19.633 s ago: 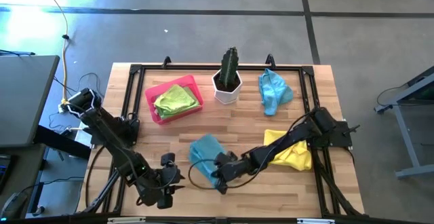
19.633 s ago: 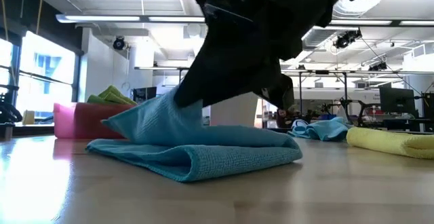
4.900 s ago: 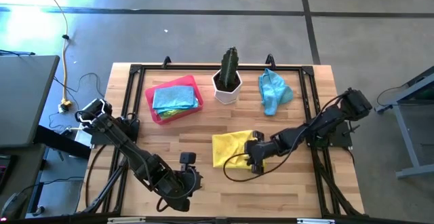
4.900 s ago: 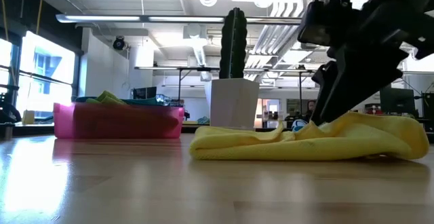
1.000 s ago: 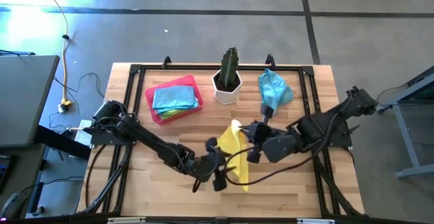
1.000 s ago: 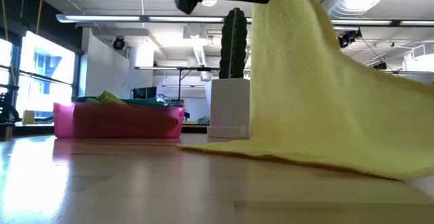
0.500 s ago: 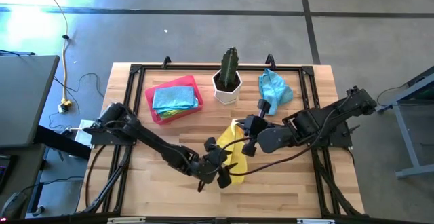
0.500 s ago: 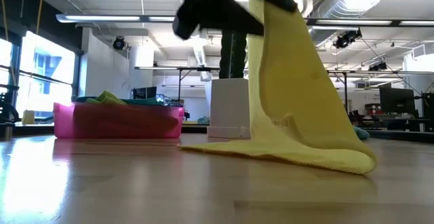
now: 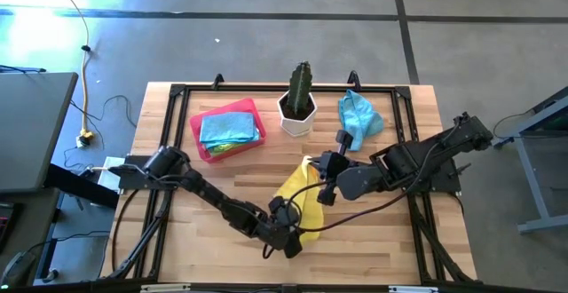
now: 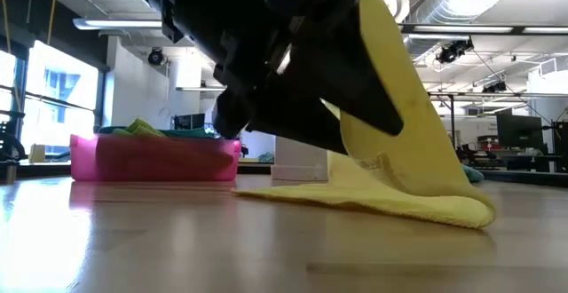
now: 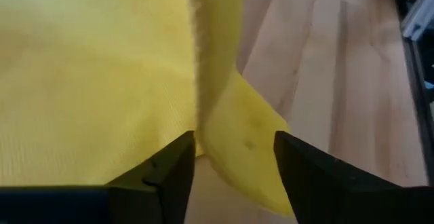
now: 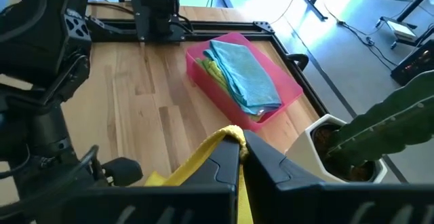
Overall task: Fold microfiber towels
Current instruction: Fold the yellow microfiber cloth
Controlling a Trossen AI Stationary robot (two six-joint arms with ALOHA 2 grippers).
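Right gripper (image 9: 321, 184) clamps yellow towel's (image 9: 302, 197) top corner, lifting it mid-table w/ lower edge dragging on wood, so left gripper (image 11: 234, 157), jaws wide & empty, can grab hanging corner for fold.

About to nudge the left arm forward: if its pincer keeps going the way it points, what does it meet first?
The yellow towel. The left pincer is open with the towel's hanging edge right between its fingers, so it probably touches cloth almost at once; the exact depth is unclear.
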